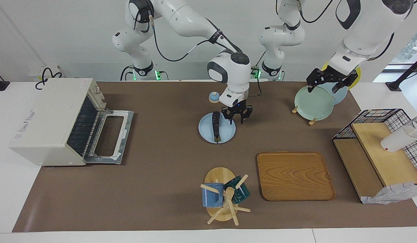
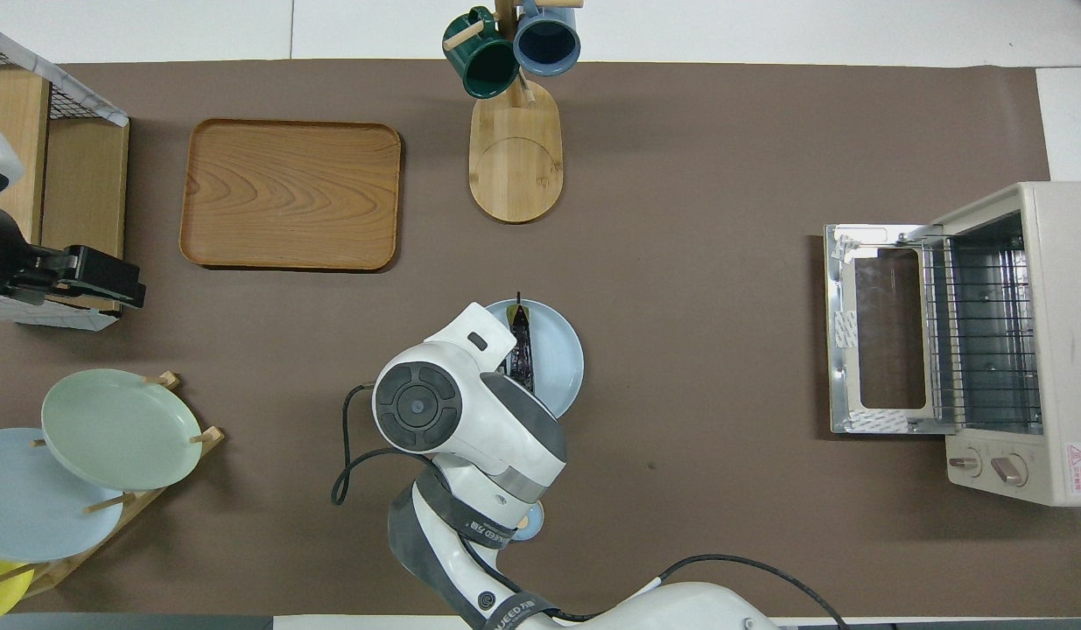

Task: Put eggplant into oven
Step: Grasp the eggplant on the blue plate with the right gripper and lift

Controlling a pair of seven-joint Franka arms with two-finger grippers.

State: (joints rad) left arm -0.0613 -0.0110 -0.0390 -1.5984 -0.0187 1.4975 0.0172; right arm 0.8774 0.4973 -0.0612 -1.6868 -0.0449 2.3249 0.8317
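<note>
The eggplant (image 1: 215,126) is long and dark and lies on a light blue plate (image 1: 228,135) at the table's middle. It also shows in the overhead view (image 2: 522,352), partly covered by the right arm. My right gripper (image 1: 236,119) is open and empty, low over the plate's edge nearest the robots, just beside the eggplant. The off-white oven (image 1: 49,121) stands at the right arm's end of the table with its door (image 1: 110,136) folded down flat and its wire rack (image 2: 978,341) showing. My left gripper (image 1: 324,88) is open and waits high up near the wire basket.
A wooden tray (image 1: 294,175) and a mug tree (image 1: 223,195) with two mugs lie farther from the robots than the plate. A plate rack (image 1: 313,103) and a wire basket (image 1: 380,118) with wooden shelves stand at the left arm's end. A small blue knob (image 1: 214,97) sits near the robots.
</note>
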